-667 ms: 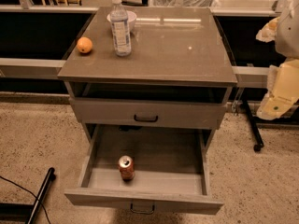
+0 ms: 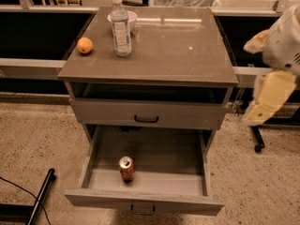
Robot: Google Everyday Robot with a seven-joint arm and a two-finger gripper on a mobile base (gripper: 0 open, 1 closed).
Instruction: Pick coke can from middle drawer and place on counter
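Note:
The coke can (image 2: 126, 168), red-orange with a silver top, stands upright in the open middle drawer (image 2: 140, 201), left of centre near the front wall. The counter (image 2: 168, 50) is the grey-brown cabinet top above it. My gripper (image 2: 268, 100) shows as cream and white parts at the right edge. It hangs beside the cabinet above the height of the counter, well to the right of the can and above it, and touches nothing.
A clear water bottle (image 2: 121, 27), a white bowl (image 2: 132, 18) and an orange (image 2: 85, 45) sit on the counter's back left. The upper drawer front (image 2: 146, 114) is closed. A black bar (image 2: 41, 196) lies on the floor at the left. A chair wheel (image 2: 257, 146) is at the right.
My arm at the right edge has shifted slightly left, toward the cabinet. The can, drawer and counter items have not moved.

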